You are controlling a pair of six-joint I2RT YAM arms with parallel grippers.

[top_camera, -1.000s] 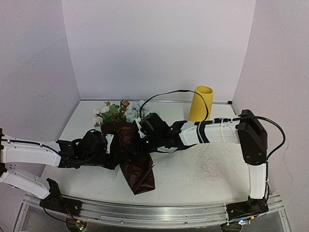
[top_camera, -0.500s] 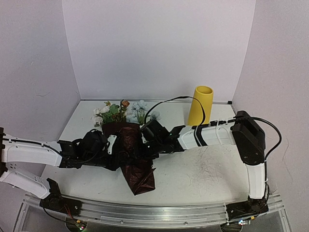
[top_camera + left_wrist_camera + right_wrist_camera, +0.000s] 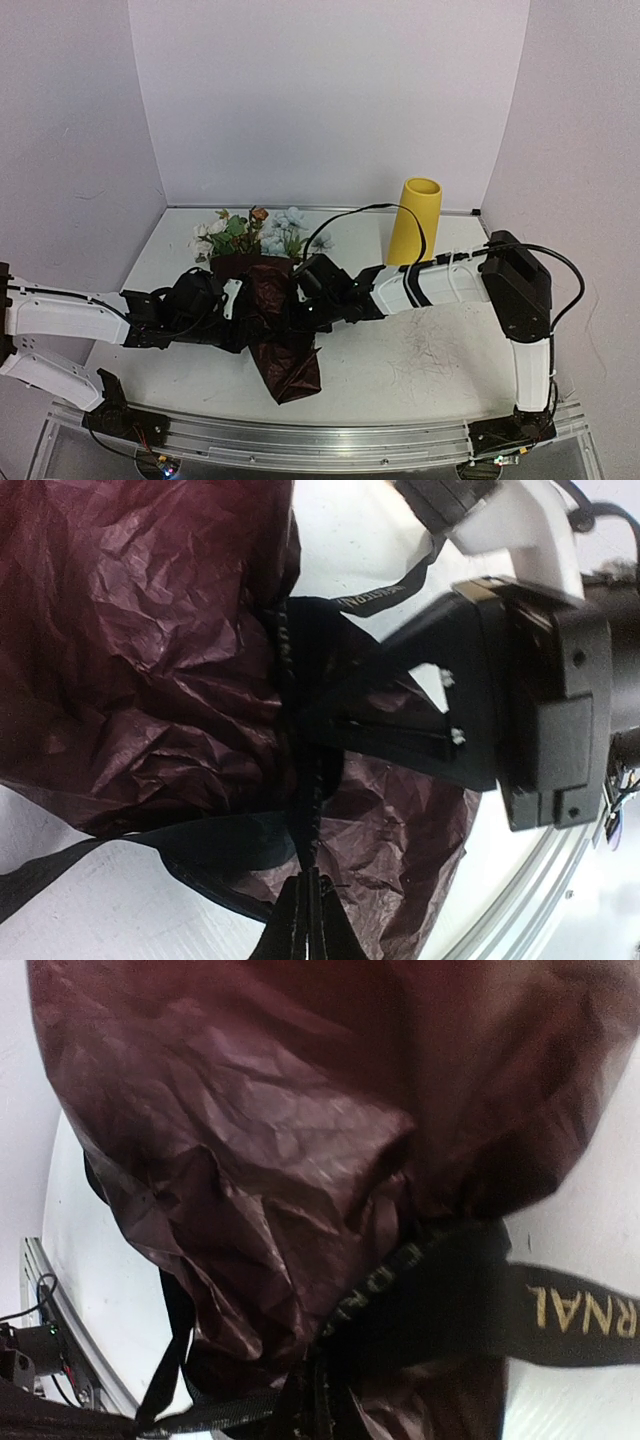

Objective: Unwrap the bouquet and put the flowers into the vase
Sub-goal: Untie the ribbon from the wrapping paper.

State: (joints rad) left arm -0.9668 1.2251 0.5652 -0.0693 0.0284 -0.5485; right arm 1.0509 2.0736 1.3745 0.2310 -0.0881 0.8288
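Observation:
The bouquet (image 3: 283,335) lies on the white table, its dark red crinkled paper (image 3: 150,650) pointing toward the front edge. The flowers (image 3: 250,232), white, pale blue and rusty, stick out of its far end. A black ribbon (image 3: 450,1295) with gold lettering is tied round the paper's waist. My left gripper (image 3: 243,312) is at the bouquet's left side, shut on a strand of the ribbon (image 3: 305,810). Reaching in from the right, my right gripper (image 3: 298,312) is shut on the ribbon at the knot. The yellow vase (image 3: 415,217) stands upright at the back right.
White walls close in the table at the back and on both sides. An aluminium rail (image 3: 320,442) runs along the front edge. The right arm's black cable (image 3: 350,197) arcs above the table near the vase. Scuffed bare table (image 3: 430,355) lies right of the bouquet.
The right gripper has stayed at the bouquet's waist, shut on the ribbon. The left gripper has kept its hold.

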